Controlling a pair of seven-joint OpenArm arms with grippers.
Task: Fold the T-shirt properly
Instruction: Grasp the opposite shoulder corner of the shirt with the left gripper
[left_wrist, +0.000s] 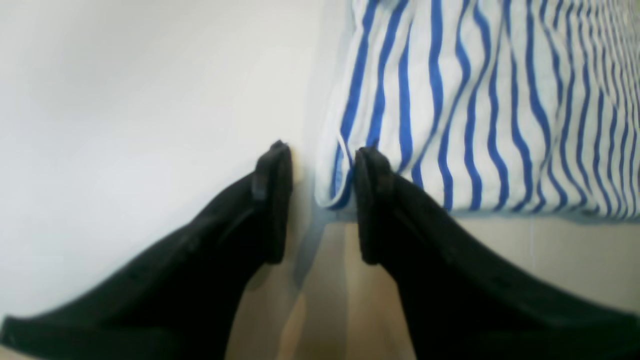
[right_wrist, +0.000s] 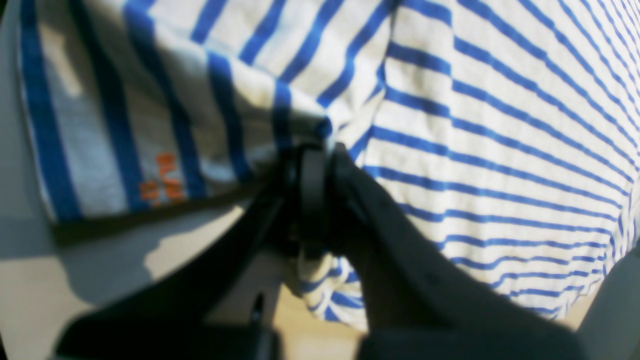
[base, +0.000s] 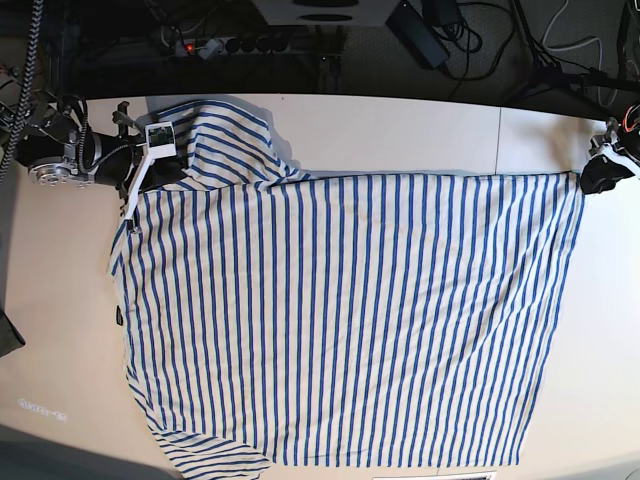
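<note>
The T-shirt (base: 340, 320), white with narrow blue stripes, lies spread flat over most of the table, one sleeve bunched at the back left. In the base view my right gripper (base: 133, 208) sits at the shirt's back-left corner. The right wrist view shows that gripper (right_wrist: 312, 157) shut on a pinched fold of the striped cloth (right_wrist: 500, 150). My left gripper (base: 592, 178) is at the shirt's back-right corner. Its black fingers (left_wrist: 272, 200) stand apart in the left wrist view, low over the table. The cloth's corner (left_wrist: 332, 185) lies in the gap beside the right finger, not pinched.
The white table (base: 400, 130) has a seam toward its right end. Behind its far edge lie a power strip (base: 215, 45) and tangled cables. The shirt's lower hem reaches the table's front edge. A dark object (base: 8, 335) sits off the left side.
</note>
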